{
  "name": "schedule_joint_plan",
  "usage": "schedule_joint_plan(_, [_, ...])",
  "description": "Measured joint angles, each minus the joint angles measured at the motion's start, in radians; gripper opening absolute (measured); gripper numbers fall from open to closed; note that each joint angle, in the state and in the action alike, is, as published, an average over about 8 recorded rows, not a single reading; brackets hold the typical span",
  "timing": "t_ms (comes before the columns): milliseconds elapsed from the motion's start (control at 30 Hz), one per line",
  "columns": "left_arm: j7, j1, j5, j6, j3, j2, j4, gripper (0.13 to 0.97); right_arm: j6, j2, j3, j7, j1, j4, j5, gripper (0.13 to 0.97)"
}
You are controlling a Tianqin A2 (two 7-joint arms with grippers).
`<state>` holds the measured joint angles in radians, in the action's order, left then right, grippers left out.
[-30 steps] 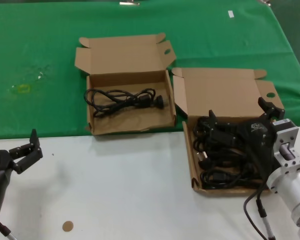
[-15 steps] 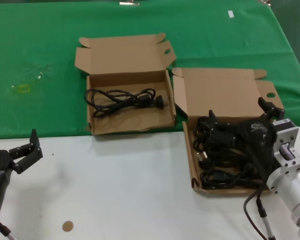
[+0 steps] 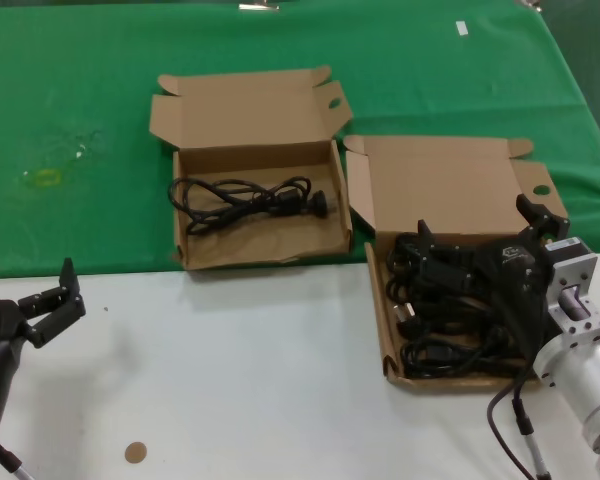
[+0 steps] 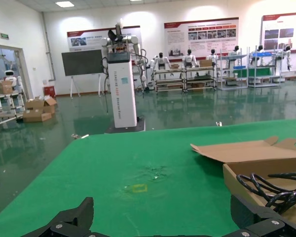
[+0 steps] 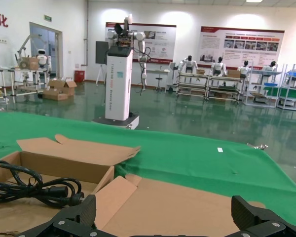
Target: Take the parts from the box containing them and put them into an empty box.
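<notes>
Head view: right gripper (image 3: 480, 235) spread over glossy black coiled cords (image 3: 435, 300) in corrugated cardboard box (image 3: 380, 320).

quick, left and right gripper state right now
Left gripper: open, empty, over the white table.
Right gripper: open, holding nothing, over the power cords in the right box.

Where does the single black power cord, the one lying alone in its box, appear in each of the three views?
Head view: the lone cord lies inside the left box, upper centre.
Left wrist view: its loops show at the right edge.
Right wrist view: the cord is at the left edge.
Shared landmark: the green cloth.
</notes>
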<state>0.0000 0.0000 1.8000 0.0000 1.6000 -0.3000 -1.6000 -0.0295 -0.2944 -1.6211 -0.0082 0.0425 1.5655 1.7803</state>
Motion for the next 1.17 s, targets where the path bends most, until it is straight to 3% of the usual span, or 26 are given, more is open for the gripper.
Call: schedule_joint_plan(1167, [0.000,0.000,0.000,0.000,0.000,0.000,0.000,0.966,0.000,0.000,0.000,0.000,0.000,0.000,0.000,0.966])
